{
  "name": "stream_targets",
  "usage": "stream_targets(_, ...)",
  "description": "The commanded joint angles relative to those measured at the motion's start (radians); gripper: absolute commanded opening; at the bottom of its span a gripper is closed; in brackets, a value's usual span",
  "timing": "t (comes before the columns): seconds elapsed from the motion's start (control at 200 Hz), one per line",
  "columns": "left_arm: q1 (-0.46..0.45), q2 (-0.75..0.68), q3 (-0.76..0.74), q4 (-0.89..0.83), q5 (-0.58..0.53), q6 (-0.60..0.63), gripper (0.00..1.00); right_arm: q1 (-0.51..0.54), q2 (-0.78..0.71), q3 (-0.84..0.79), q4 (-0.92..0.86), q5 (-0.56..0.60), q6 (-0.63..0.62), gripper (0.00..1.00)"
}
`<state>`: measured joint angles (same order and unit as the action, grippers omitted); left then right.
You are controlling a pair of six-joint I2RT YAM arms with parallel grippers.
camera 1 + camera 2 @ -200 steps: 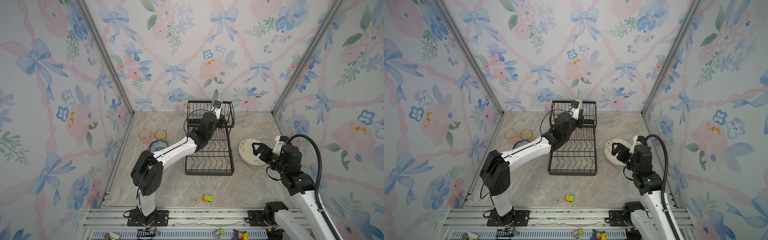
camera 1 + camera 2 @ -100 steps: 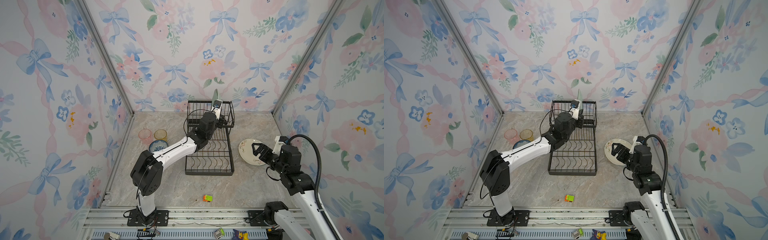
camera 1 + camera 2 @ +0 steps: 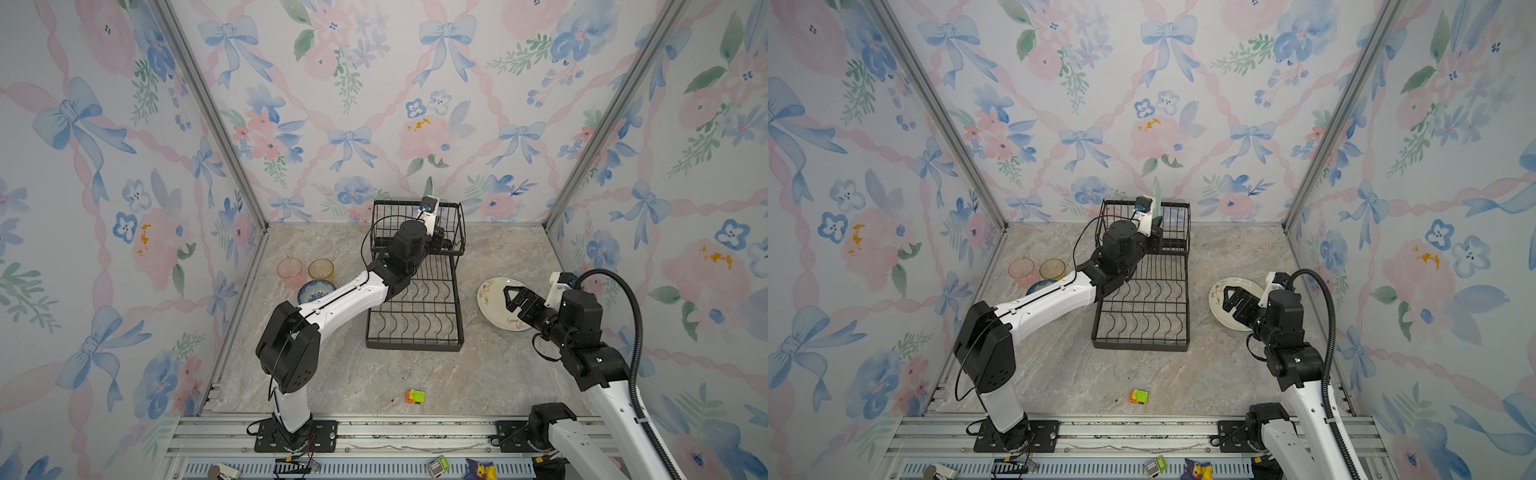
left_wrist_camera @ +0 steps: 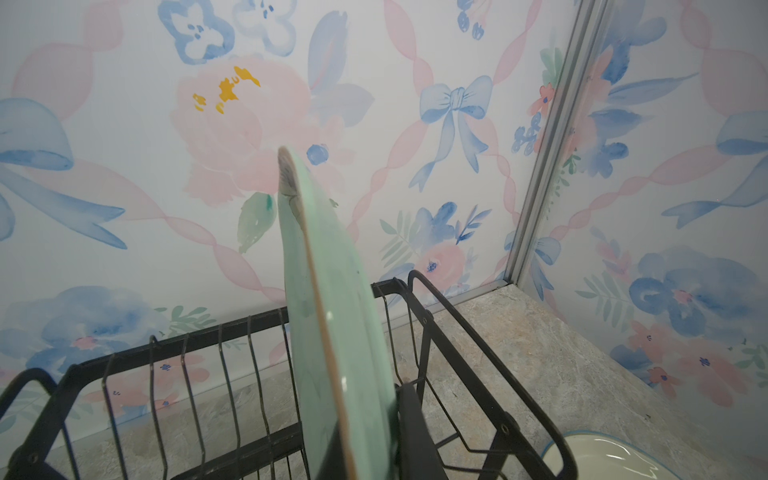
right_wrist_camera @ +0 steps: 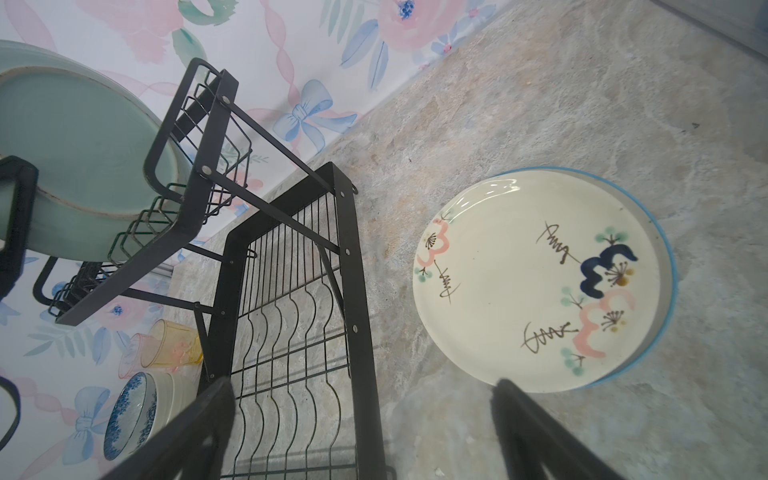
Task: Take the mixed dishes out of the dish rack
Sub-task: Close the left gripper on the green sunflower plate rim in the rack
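Cream plate (image 3: 488, 297) flat on table, near side, below right gripper (image 3: 509, 301), jaws wide, holding nothing. Farther back: left gripper (image 3: 438, 242) clamped on pale green plate (image 4: 332, 332), upright in dish rack (image 3: 413, 345) upper basket. Likely last dish. Next: lift straight up, clear of wires.

Both top views look down from high at the front, taking in the grey marbled surface (image 3: 353, 382) and the black wire two-tier dish rack (image 3: 415, 345). The left wrist camera sits close against the pale green ceramic plate (image 4: 332, 332), facing the floral back wall (image 4: 124, 145). The right wrist camera looks down from nearer, sharing the rack and the cream flower-painted plate (image 5: 519, 291) with them.
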<state>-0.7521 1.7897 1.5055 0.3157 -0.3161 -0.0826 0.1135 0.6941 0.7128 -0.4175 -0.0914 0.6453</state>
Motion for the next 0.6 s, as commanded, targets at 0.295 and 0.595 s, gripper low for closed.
stream_targets(0.295,0.023,-0.134,0.006,0.125,0.032,0.026,0.00,0.007,0.011,-0.015,-0.020,0.024,-0.009,0.98)
stream_targets(0.595,0.023,-0.184,-0.001,0.135,0.061,0.038,0.00,0.008,0.008,0.003,-0.021,0.023,-0.010,0.98)
